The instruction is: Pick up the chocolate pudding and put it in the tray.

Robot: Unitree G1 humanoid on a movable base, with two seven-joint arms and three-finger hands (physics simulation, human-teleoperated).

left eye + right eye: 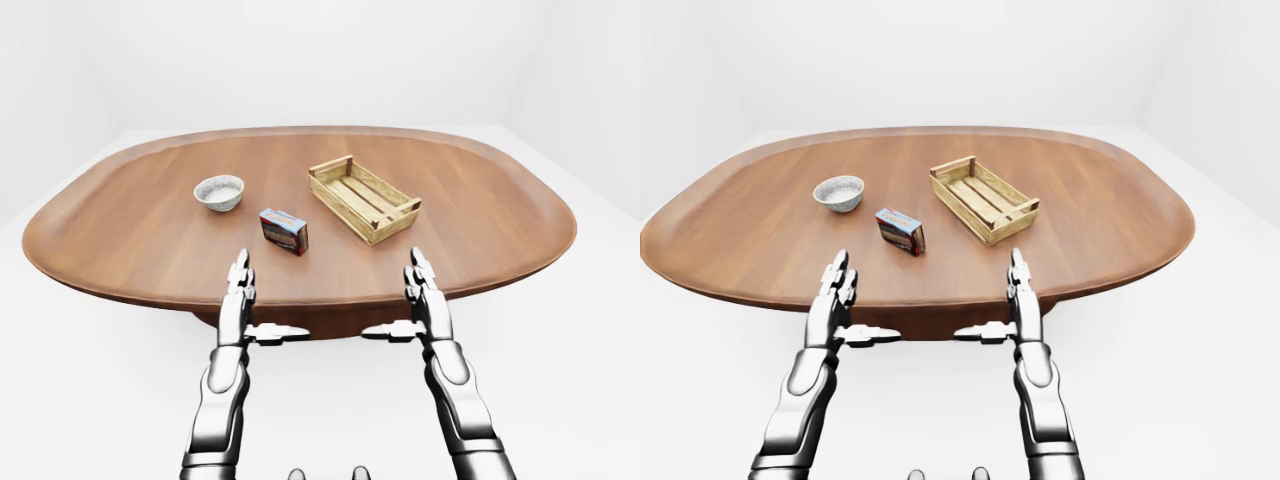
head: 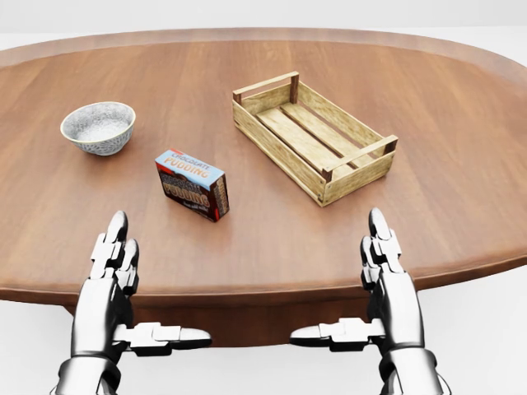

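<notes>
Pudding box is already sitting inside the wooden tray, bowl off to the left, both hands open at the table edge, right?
Not quite. The chocolate pudding box stands on the table, left of the empty wooden tray, as the head view shows. The bowl is off left; left hand and right hand are open.

Both metallic arms reach up from the bottom of the head view, roughly parallel. The left hand and right hand are spread flat, fingers pointing upward in the view, thumbs stretched inward toward each other, holding nothing.
</notes>
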